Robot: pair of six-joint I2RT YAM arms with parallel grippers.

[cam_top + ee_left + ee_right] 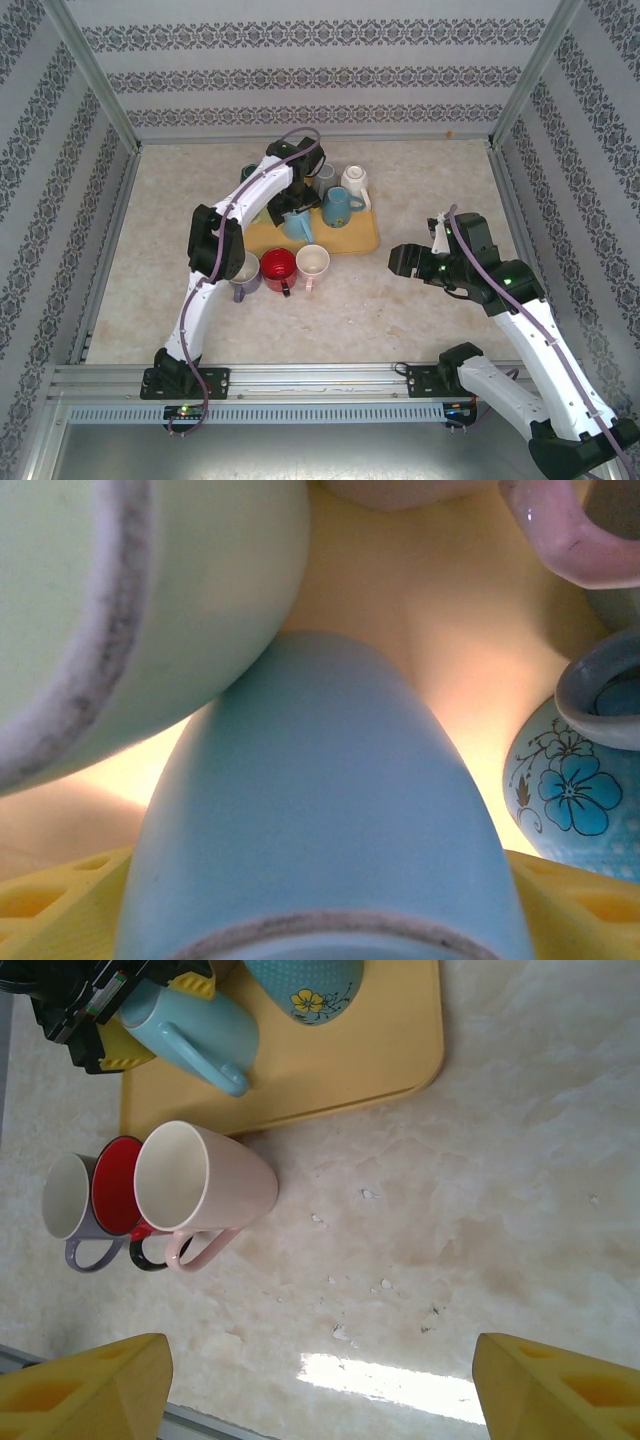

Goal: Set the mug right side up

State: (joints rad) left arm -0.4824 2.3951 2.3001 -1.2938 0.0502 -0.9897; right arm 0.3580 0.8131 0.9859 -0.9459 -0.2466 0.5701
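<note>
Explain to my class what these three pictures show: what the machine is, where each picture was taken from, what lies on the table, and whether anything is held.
Two white robot arms stand at the near edge of a table. One picture looks down from above; the other two come from small cameras on each arm's wrist.

On the table lies a yellow tray with several mugs. Three more mugs stand upright before it: a grey one, a red one and a pink one.

The left tool hovers over a light blue mug that sits upside down on the tray, its yellow fingers spread on either side, not gripping it.

The right tool hangs open over bare table, holding nothing.
</note>
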